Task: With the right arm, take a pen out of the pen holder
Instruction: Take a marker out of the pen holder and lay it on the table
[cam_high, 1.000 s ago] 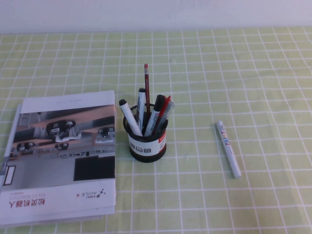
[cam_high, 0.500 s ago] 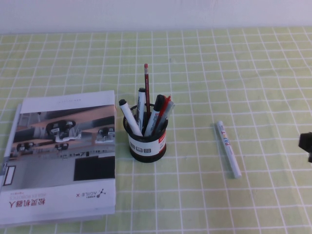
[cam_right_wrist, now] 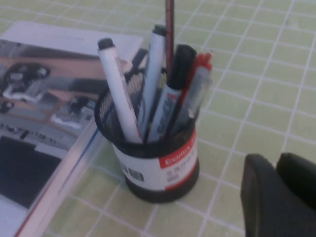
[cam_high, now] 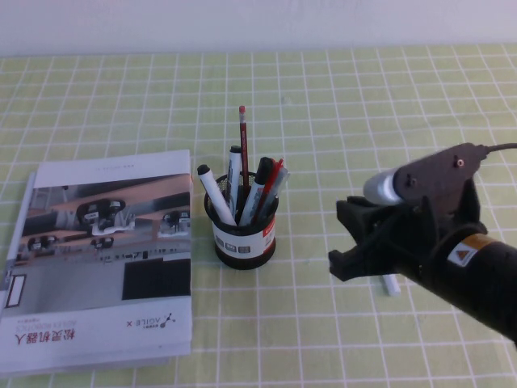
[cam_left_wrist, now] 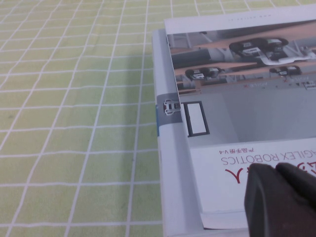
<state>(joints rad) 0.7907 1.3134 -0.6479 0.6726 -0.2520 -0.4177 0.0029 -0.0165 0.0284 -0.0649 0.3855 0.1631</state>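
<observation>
We see the right gripper (cam_high: 339, 238) hovering just right of the black mesh pen holder (cam_high: 245, 238), its jaws nearly closed and empty, pens (cam_high: 216, 196) standing inside, the left gripper (cam_left_wrist: 276, 173) closed, empty, in front of the booklet (cam_left_wrist: 237, 98)

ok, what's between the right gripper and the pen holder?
Only bare checked tablecloth, per the high view; the right gripper sits right of the pen holder. The left gripper is in front of the booklet.
</observation>
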